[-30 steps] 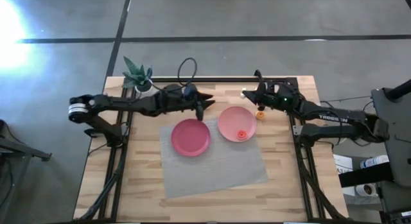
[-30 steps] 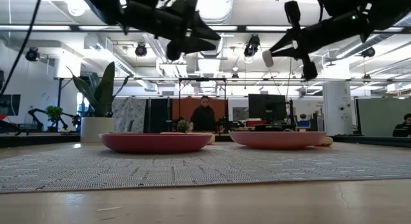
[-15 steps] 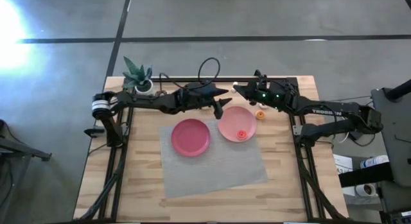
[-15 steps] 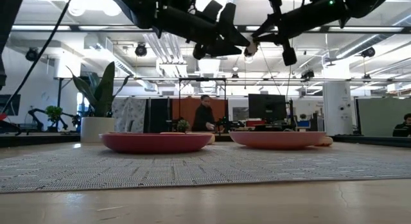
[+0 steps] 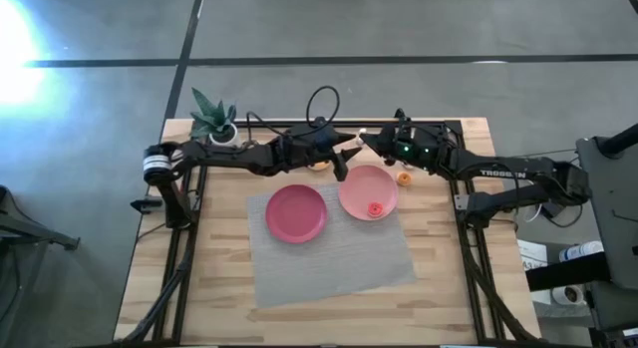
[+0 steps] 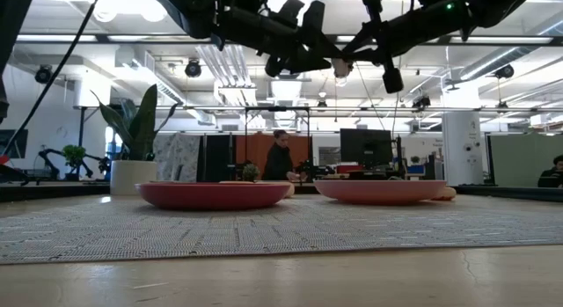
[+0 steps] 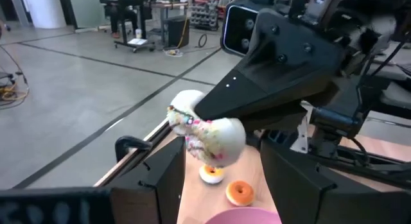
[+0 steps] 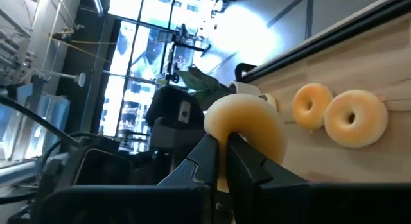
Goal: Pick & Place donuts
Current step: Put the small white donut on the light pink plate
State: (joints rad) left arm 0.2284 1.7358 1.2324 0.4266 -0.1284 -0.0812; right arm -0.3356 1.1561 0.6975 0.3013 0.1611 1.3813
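Observation:
My right gripper is shut on a larger donut, tan with white icing and sprinkles, high over the table's far edge. My left gripper is open and meets it from the left; its fingers stand on either side just short of the donut, and I cannot tell if they touch. Two small donuts, whitish and orange, lie flat on the wood below. A tiny red donut lies on the light pink plate. An orange donut lies beside that plate. My right gripper pinches the donut's ring between its two fingers, only at their free ends. The fingers come from the table's right, roughly level. The donut is lifted clear, high above the table.
A magenta plate and the light pink plate sit on a grey mat at the table's middle. A potted plant stands at the far left corner. Bare wood lies near the front edge. A person stands in the room beyond.
My right gripper has carried the donut toward the table's left. My left gripper has moved right and toward the far edge, rising to meet it. The two grippers now stand tip to tip; in the last half second they barely shifted.

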